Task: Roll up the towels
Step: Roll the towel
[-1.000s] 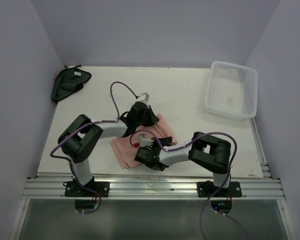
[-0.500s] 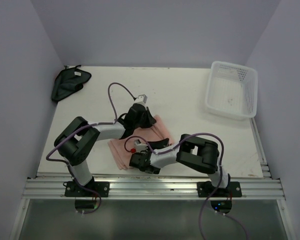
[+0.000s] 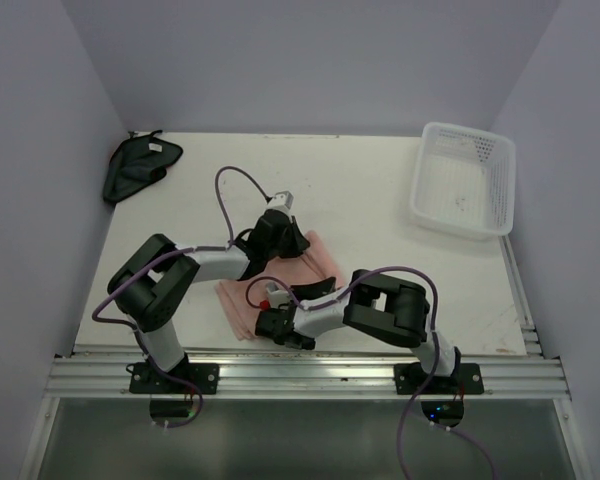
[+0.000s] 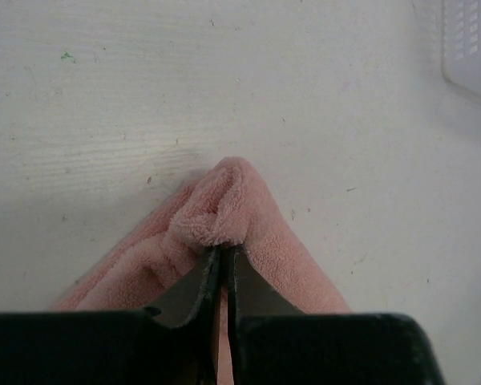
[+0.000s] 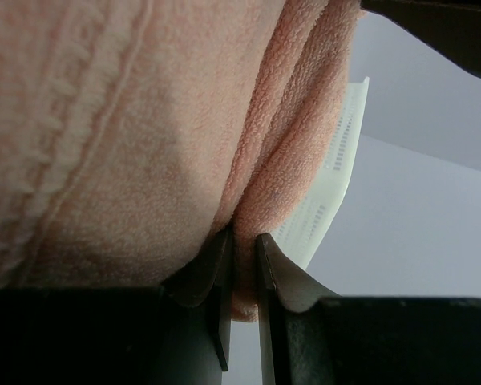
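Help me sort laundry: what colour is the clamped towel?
Salmon pink towel, clearest in the left wrist view.

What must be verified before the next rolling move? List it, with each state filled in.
1. Left jaws shut on the pink towel at its bunched corner: ok.
2. Right jaws shut on a fold of the same towel: ok.
3. Towel rolled up yet: cannot tell, both arms cover much of it from above.
4. Blackish cloth lies apart in the far left corner, untouched: ok.
5. White basket stands at the far right, away from the towel: ok.
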Tool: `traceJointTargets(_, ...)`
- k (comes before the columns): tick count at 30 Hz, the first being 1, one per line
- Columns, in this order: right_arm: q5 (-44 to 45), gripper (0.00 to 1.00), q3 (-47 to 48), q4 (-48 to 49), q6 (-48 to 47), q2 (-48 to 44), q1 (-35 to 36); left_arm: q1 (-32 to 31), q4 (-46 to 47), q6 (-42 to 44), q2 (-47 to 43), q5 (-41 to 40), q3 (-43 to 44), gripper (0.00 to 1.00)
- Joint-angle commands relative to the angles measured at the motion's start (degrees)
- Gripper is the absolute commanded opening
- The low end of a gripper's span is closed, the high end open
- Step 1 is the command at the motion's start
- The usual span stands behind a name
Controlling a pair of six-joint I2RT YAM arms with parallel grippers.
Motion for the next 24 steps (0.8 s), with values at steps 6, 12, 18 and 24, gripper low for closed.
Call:
traceJointTargets(6, -9.2, 0.06, 0.6, -2.4, 3.4, -3.5, 1.3, 2.3, 1.2, 3.0, 0.4, -7.3, -3.5, 0.00)
traceJointTargets(12, -10.7, 0.14, 1.1, -2.3, 5.2, -9.9, 1.2, 2.2, 2.1, 3.7, 0.7, -7.0, -4.5, 0.00)
traceJointTargets(18, -14.4, 0.35, 0.5, -1.0, 8.1, -14.4, 0.7, 2.2, 3.8, 3.4, 0.7, -6.7, -6.3, 0.00)
traceJointTargets(24, -17.1, 0.44, -0.7, -1.1, 10.3, -19.6, 0.3, 2.2, 5.2, 3.2, 0.9, -6.4, -7.8, 0.00)
